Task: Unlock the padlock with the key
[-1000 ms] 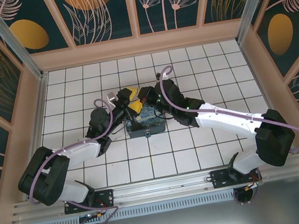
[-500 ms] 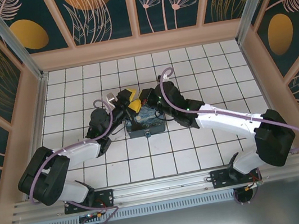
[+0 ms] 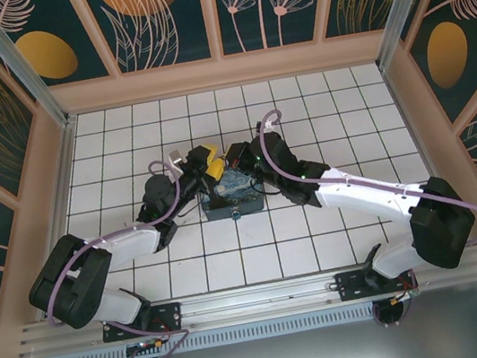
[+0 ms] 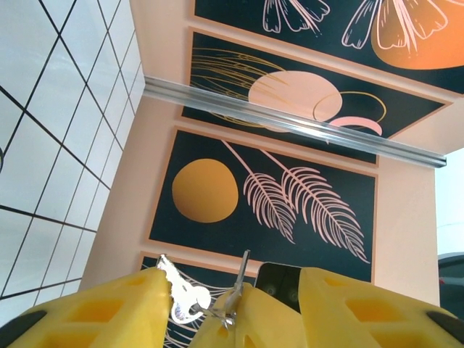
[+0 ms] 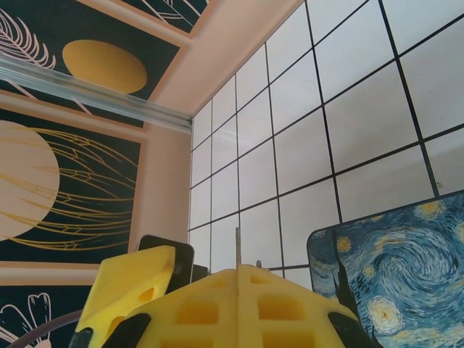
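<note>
Over the far edge of the painted box, my two grippers meet tip to tip. My right gripper (image 5: pixel 238 272) is shut on the key (image 5: pixel 237 250); the key's thin blade sticks straight up from between the pressed yellow fingers. In the left wrist view, that key (image 4: pixel 242 274) and the right gripper's yellow fingers (image 4: pixel 250 322) stand between the jaws of my left gripper (image 4: pixel 233 290), which are apart. A second silvery key (image 4: pixel 179 293) dangles from the same ring and touches my left gripper's left finger (image 4: pixel 94 312). The padlock hangs on the near side of the box.
The blue-and-yellow painted box (image 3: pixel 232 196) lies on the white tiled floor (image 3: pixel 317 103) under both grippers, its swirled lid (image 5: pixel 395 268) showing in the right wrist view. Patterned walls (image 3: pixel 212 10) enclose the floor on three sides.
My left gripper's jaws have narrowed around the right gripper's tip and the keys. The right arm has edged slightly back toward its base, still shut.
</note>
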